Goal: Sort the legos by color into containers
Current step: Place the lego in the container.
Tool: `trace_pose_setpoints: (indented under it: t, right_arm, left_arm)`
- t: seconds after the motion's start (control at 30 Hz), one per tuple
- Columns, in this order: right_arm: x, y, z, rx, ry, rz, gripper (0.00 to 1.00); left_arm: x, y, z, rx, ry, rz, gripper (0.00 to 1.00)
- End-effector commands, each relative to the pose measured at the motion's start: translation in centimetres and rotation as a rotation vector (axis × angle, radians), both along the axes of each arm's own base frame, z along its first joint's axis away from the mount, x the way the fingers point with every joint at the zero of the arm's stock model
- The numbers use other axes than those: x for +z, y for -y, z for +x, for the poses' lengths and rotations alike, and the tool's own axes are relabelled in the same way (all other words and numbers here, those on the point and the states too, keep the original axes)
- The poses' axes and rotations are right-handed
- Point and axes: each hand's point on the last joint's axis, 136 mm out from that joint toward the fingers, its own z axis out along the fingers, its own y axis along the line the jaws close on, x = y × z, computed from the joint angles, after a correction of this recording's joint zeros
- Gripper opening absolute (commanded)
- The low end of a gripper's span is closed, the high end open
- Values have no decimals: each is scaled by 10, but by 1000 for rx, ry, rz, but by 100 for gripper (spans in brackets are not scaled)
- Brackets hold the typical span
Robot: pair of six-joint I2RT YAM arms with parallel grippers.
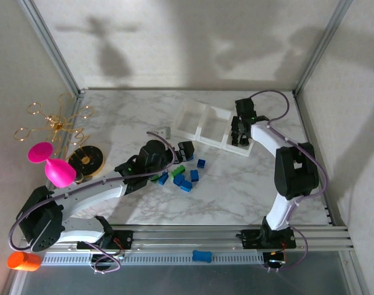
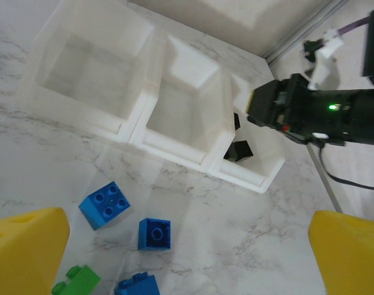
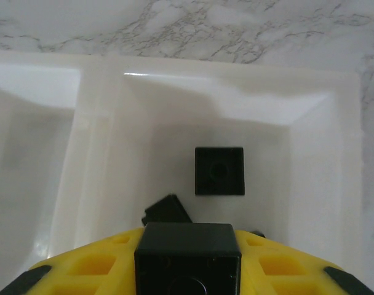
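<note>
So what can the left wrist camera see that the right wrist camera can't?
Left wrist camera, not the right: blue legos and a green lego on the table, and the open left hand. Right wrist camera, not the left: a black lego pinched in the right hand, above the end bin. Both: that end bin with loose black legos inside.

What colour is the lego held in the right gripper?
Black. The lego shows best in the right wrist view, above the container.
</note>
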Motion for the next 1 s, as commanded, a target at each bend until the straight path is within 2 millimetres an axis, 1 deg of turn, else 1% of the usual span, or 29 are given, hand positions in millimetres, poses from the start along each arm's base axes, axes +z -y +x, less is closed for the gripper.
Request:
trace_pose_setpoints:
  t: [0.0, 0.1, 0.23, 0.3, 0.4, 0.6, 0.67, 0.77, 0.83, 0.97]
  right_arm:
    - [-1, -1, 22, 13, 27, 5, 36]
    - [-11, 5, 30, 2, 9, 23, 38]
    - [-10, 8, 35, -3, 17, 12, 43]
    - [-6, 8, 35, -1, 23, 11, 45]
    - [-1, 10, 32, -1, 29, 6, 46]
    - [30, 5, 25, 25, 81, 40, 47]
    - [43, 2, 21, 35, 104, 50, 48]
    - [58, -4, 11, 58, 126, 71, 49]
    - [63, -11, 3, 77, 129, 89, 49]
    - [67, -27, -19, 120, 119, 109, 50]
  left_arm:
    - [19, 9, 7, -27, 46, -27, 99]
    - [18, 9, 8, -27, 41, -21, 99]
    - [17, 7, 8, -23, 40, -17, 100]
    - [16, 7, 9, -23, 38, -18, 100]
    - [16, 7, 9, -20, 36, -22, 100]
    - [22, 9, 9, -29, 41, -33, 100]
    - [25, 8, 8, -28, 44, -36, 99]
    - [30, 4, 6, -21, 55, -40, 100]
    - [33, 0, 5, -10, 59, -39, 100]
    - [34, -11, 0, 15, 64, -33, 100]
